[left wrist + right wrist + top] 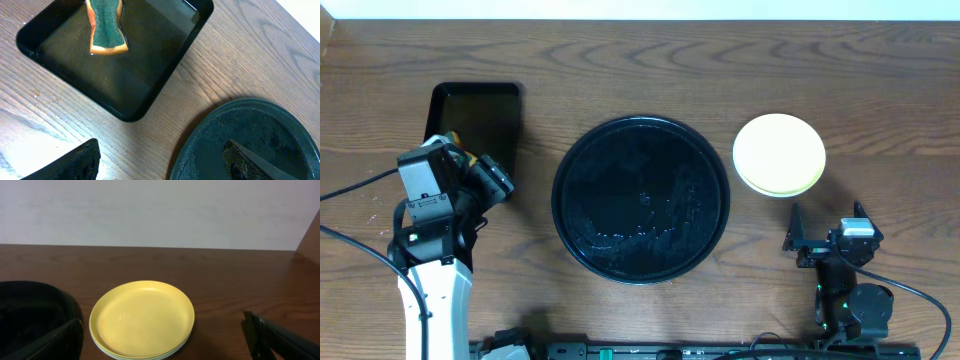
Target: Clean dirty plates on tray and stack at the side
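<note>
Right of the bare tray (620,190) the plates (779,154) sit stacked, yellow on top, the sponge (106,27) lies in the small tray (125,75), and the left gripper (490,178) and right gripper (826,226) are spread and hold nothing, so the job looks done and the arms need only rest.

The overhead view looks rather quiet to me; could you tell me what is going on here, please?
The job looks about finished. The round black tray holds no plates, and the stack of plates sits on the table to its right, with a clean-looking yellow plate on top. The sponge is in the rectangular tray on the left. The left gripper hangs open near the rectangular tray, and the right gripper is open near the stack. Neither holds anything.
</note>
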`<action>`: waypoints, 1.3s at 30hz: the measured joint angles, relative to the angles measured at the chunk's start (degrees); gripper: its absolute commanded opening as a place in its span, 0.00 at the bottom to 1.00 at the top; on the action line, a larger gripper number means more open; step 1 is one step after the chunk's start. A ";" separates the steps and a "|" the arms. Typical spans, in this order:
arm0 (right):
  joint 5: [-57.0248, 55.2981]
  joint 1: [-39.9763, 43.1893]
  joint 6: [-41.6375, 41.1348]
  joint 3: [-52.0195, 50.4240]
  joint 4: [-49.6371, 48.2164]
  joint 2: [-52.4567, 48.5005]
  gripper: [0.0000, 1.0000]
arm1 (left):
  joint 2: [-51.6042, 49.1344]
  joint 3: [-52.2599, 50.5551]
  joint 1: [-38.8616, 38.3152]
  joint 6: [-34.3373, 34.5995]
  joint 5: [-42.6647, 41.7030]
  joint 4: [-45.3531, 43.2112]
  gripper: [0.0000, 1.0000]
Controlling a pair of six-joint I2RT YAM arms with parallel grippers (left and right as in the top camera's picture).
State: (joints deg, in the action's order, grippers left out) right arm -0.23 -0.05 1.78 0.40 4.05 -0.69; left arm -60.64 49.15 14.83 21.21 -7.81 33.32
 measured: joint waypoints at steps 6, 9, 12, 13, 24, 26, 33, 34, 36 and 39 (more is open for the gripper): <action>0.00 0.00 0.00 0.00 -0.02 0.00 0.99 | 0.00 0.04 0.02 0.00 0.13 5.73 0.79; 0.00 0.00 0.00 0.00 0.00 0.00 0.99 | 0.00 0.04 0.00 0.00 0.24 7.61 0.79; 0.00 0.00 0.00 0.00 -0.02 0.00 0.99 | 0.17 -0.09 -0.35 -0.26 0.28 8.41 0.79; 0.00 0.00 0.02 0.00 -0.02 0.00 0.99 | 0.52 -0.52 -0.70 -0.79 0.26 8.26 0.79; -0.02 0.00 0.07 0.00 -0.02 0.02 0.99 | 7.45 -18.71 -5.77 -15.89 0.35 -7.06 0.79; 0.00 0.00 0.15 0.00 -0.04 0.00 0.99 | 9.49 -23.04 -6.21 -17.27 0.00 -12.31 0.79; 0.00 0.00 0.17 0.00 -0.02 0.02 0.99 | 17.81 -33.81 -6.38 -19.21 -2.38 -26.80 0.79; 0.00 0.00 0.17 0.00 0.00 0.00 0.99 | 19.17 -35.28 -6.38 -19.41 -2.58 -27.78 0.79; 0.00 0.00 0.17 0.00 -0.02 0.00 0.99 | 21.88 -38.16 -6.38 -19.74 -2.80 -29.38 0.79; 0.00 0.00 0.17 0.00 0.00 0.02 0.99 | 26.03 -42.07 -6.38 -19.80 -2.82 -31.06 0.79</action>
State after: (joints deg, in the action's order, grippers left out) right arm -0.23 -0.05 1.96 0.40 4.05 -0.67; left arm -34.61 7.07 8.45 1.41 -10.63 2.26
